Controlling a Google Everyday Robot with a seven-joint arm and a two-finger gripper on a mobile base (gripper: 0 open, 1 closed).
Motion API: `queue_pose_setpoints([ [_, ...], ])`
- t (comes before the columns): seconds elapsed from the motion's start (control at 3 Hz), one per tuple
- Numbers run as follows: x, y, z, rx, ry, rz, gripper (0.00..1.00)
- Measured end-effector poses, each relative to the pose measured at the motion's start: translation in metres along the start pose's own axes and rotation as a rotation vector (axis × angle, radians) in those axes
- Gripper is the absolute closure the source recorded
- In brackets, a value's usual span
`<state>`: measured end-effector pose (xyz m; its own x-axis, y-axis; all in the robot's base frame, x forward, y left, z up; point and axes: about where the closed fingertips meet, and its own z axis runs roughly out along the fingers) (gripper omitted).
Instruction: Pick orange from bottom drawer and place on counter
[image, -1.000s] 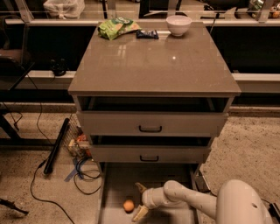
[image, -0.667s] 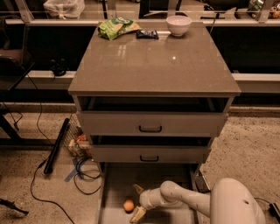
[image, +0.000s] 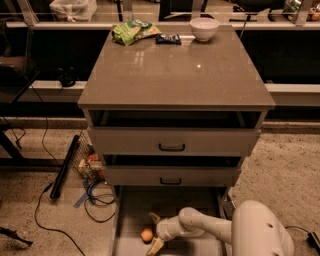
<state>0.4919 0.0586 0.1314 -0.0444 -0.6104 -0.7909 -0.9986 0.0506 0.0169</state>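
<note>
The orange (image: 146, 235) lies on the floor of the open bottom drawer (image: 131, 210), near its left front. My gripper (image: 152, 233) is low inside that drawer, just right of the orange. Its two tan fingers are spread, one behind and one in front of the fruit, not closed on it. The white arm reaches in from the lower right. The counter (image: 175, 70) is the glossy grey-brown top of the cabinet above.
On the counter's far edge sit a green snack bag (image: 134, 31), a dark wrapped bar (image: 168, 38) and a white bowl (image: 204, 28). The two upper drawers (image: 172, 141) stand slightly pulled out. Cables and a black bar (image: 65, 166) lie on the floor at left.
The gripper has crept a little left toward the orange. The orange has stayed in place.
</note>
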Motion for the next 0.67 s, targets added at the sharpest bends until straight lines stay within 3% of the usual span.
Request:
queue_pose_setpoints([
  [0.33,0.0022,0.0003,0.0019,-0.003,0.007,0.002,0.18],
  [0.67,0.0043,0.0013,0.0037,-0.010,0.013,0.004,0.48],
])
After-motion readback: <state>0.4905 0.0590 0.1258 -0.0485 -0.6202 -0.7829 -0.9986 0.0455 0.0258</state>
